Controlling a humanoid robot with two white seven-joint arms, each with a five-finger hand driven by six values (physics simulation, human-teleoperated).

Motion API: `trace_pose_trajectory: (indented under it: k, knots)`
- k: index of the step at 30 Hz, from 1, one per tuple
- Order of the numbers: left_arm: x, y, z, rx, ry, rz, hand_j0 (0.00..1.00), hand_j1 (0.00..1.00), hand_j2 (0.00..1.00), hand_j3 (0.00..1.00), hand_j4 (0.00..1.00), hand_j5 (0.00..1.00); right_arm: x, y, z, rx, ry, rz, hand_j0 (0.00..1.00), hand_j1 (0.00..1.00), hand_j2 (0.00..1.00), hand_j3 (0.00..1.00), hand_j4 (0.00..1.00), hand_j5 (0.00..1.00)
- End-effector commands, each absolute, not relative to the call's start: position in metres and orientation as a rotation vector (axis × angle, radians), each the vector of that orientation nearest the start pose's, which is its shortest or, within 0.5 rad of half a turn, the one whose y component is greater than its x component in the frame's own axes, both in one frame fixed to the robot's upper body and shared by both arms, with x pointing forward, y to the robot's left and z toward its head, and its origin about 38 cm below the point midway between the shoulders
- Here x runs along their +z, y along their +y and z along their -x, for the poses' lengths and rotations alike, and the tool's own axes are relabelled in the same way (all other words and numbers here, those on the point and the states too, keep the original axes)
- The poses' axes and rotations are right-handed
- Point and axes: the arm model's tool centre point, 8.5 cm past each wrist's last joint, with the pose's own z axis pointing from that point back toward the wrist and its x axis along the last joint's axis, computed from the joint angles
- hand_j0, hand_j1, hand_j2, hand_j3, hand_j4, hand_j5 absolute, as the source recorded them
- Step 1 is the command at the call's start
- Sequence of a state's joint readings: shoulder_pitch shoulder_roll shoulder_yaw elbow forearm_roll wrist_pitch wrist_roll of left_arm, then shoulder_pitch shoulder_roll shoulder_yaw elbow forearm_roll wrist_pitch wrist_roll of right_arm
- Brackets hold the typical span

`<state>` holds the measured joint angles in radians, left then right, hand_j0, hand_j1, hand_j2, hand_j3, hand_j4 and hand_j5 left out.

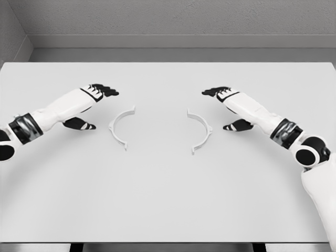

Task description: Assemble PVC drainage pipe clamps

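Two white half-ring clamp pieces lie flat on the white table (168, 199). The left clamp half (118, 127) curves with its opening to the right; the right clamp half (203, 131) mirrors it, opening to the left. A gap of bare table separates them. My left hand (93, 105) hovers just left of the left half, fingers spread, thumb below, holding nothing. My right hand (227, 106) sits just right of the right half, likewise spread and empty. Neither hand touches a piece.
The table's far edge lies short of a grey wall (168, 21). Its near edge runs along the bottom of the view.
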<state>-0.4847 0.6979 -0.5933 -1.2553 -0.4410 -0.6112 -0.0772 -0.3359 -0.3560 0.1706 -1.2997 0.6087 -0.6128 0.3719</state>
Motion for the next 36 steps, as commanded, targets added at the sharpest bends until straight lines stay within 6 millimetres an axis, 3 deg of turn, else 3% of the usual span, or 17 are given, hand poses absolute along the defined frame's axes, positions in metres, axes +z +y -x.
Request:
trace_pose_trajectory:
  k: [1,6,15,36]
  knots:
    - [0.136,0.305,-0.434,-1.645,-1.687,-0.406,1.0,1.0,1.0,1.0,1.0,1.0,0.117,-0.26,-0.432,1.532,-1.672,0.367,1.0,1.0,1.0,1.0,1.0,1.0]
    - [0.132,0.307,-0.436,-1.632,-1.673,-0.408,1.0,1.0,1.0,1.0,1.0,1.0,0.117,-0.259,-0.431,1.534,-1.676,0.364,1.0,1.0,1.0,1.0,1.0,1.0]
    - [0.127,0.295,-0.449,-1.586,-1.689,-0.393,1.0,1.0,1.0,1.0,1.0,1.0,0.119,-0.258,-0.432,1.532,-1.682,0.365,1.0,1.0,1.0,1.0,1.0,1.0]
    - [0.118,0.284,-0.452,-1.561,-1.696,-0.366,1.0,1.0,1.0,1.0,1.0,1.0,0.112,-0.23,-0.434,1.532,-1.706,0.301,1.0,1.0,1.0,1.0,1.0,1.0]
